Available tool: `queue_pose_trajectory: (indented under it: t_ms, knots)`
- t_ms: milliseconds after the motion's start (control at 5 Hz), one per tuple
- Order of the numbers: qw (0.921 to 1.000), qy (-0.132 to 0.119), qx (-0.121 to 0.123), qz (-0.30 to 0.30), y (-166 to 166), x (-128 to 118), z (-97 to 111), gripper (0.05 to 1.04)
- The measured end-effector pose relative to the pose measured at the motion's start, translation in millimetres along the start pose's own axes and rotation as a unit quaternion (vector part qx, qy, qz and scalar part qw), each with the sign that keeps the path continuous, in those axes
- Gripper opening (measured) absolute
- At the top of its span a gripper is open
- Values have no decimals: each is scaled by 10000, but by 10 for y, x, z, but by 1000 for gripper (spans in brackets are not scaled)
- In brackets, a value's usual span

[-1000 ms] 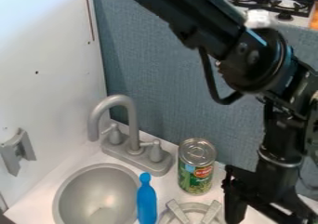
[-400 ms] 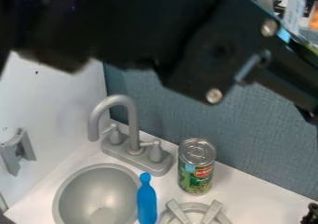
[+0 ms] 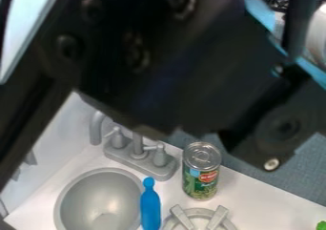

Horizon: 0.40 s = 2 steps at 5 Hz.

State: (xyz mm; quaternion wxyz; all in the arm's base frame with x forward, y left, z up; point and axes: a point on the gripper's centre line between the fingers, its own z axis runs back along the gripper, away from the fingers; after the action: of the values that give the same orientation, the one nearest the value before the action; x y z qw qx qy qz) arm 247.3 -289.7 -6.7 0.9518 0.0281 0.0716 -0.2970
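Observation:
The black robot arm (image 3: 172, 57) spans the upper half of the view, close to the camera, and covers the upper part of the faucet (image 3: 140, 152). Below it, a green labelled can (image 3: 201, 172) stands upright beside the faucet base. A blue bottle-shaped object (image 3: 150, 205) is at the right rim of the grey sink (image 3: 102, 200). Part of a small green thing (image 3: 321, 225) shows at the lower right edge.
A round grey burner (image 3: 198, 218) with raised bars lies in front of the can at the bottom edge. Behind the white counter (image 3: 264, 200) rises a blue-grey panel (image 3: 293, 172), and a white wall stands at the left.
The arm has come closer to the camera and now covers more of the top and left. Its black lower end has left the right side, where a green thing now shows. Can and blue object have not moved.

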Motion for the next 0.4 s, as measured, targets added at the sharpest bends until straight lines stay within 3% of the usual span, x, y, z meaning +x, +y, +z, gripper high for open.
queue_pose_trajectory:
  t_ms: [400]
  knots:
    - [9997, 183, -110, 95, 101, 35, -184, 1001]
